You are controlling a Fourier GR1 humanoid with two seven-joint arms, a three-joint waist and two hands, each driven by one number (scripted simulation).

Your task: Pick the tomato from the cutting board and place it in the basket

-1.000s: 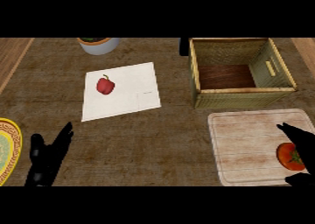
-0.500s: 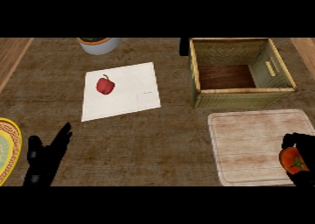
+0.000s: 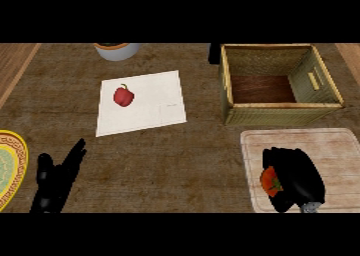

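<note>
Two hands are seen: the right hand (image 3: 297,181) is curled over the tomato (image 3: 271,181) on the cutting board (image 3: 338,150), its fingers wrapped round it. The left hand (image 3: 56,181) is rested open, fingers spread, at lower left. The basket (image 3: 242,90) is set beyond the board.

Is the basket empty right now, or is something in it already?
Empty. The basket shows only its bare brown floor; the tomato is on the cutting board under the right hand.
</note>
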